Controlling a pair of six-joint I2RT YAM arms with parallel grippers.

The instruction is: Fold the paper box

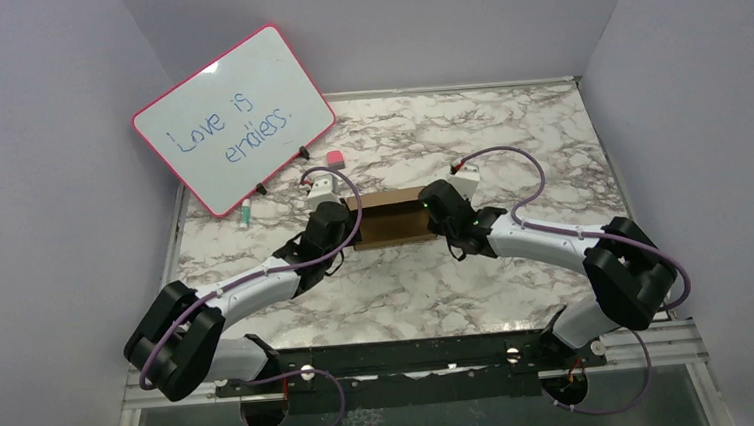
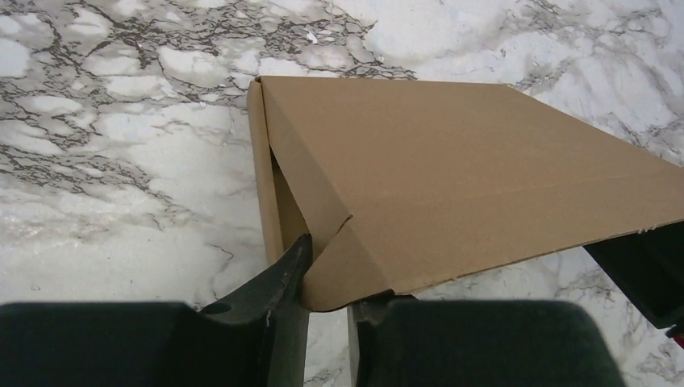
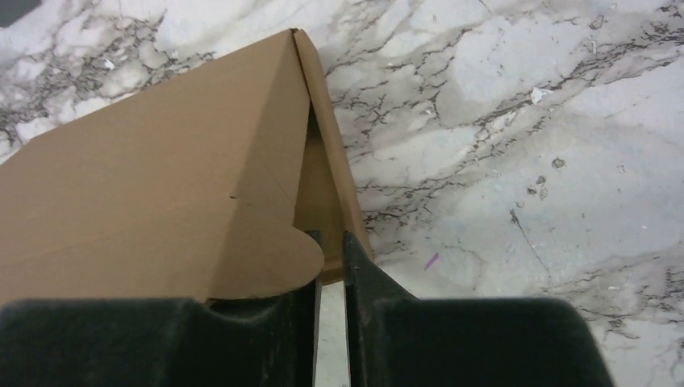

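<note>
The paper box point(image 1: 391, 222) is a shallow brown cardboard box in the middle of the marble table, with its lid leaf lowered over it. My left gripper point(image 1: 348, 215) is at its left end and my right gripper point(image 1: 431, 207) at its right end. In the left wrist view the box point(image 2: 452, 169) fills the right half, and the gripper point(image 2: 332, 274) is closed narrowly on the lid's rounded corner tab, its right finger hidden under the cardboard. In the right wrist view the gripper point(image 3: 331, 238) is closed narrowly at the lid's rounded corner tab. Its left finger is under the rounded tab.
A pink-rimmed whiteboard point(image 1: 233, 118) with blue writing leans at the back left. A pink eraser point(image 1: 334, 157) and a marker point(image 1: 245, 213) lie in front of it. Purple-grey walls enclose the table on three sides. A metal rail runs along the near edge.
</note>
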